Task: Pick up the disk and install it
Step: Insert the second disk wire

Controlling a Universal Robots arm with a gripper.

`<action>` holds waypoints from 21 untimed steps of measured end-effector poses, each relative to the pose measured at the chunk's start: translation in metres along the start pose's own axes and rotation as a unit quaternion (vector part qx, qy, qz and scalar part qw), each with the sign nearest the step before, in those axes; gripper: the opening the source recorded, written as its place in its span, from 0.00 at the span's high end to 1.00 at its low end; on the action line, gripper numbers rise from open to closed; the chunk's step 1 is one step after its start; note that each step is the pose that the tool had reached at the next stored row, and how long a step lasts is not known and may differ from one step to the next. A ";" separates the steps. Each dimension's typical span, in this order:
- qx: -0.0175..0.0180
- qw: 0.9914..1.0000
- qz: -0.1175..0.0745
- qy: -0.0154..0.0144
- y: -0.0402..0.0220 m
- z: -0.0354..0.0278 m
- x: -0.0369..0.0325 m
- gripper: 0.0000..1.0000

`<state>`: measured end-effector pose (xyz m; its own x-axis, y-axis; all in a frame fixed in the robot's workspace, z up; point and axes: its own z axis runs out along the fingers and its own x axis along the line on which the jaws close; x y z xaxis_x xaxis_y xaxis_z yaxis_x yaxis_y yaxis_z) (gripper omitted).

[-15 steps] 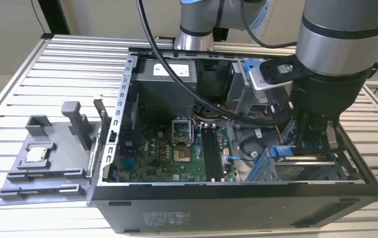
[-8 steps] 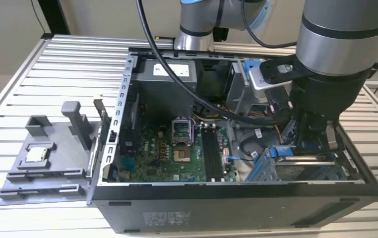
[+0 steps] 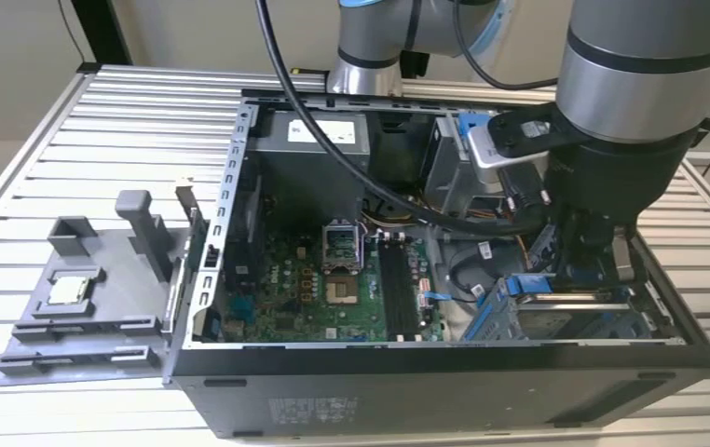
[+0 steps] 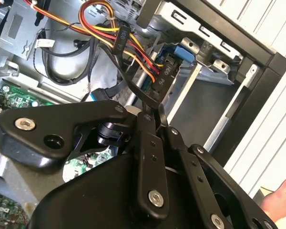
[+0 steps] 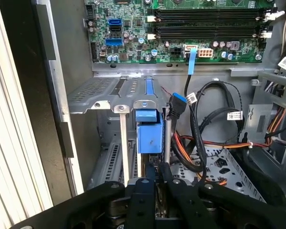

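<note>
Hand narrow, fingers nearly together, down inside PC case at drive cage; blue latch just beyond fingertips.

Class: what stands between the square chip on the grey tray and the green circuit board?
The computer case's upright metal wall stands between chip and circuit board, in the exterior view.

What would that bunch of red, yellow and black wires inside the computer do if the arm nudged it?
Probably floppy: the wires run in loose curves, so they would likely bend aside rather than resist. They look light, being thin strands. They run into a black plug, so a hard shove might tug on that joint.
</note>
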<state>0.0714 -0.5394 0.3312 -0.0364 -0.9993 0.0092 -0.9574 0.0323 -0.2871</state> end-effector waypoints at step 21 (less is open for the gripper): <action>0.000 1.000 0.004 -0.001 0.0002 0.0040 0.0000 1.00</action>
<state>0.0723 -0.5395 0.3273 -0.0431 -0.9991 0.0050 -0.9571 0.0398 -0.2869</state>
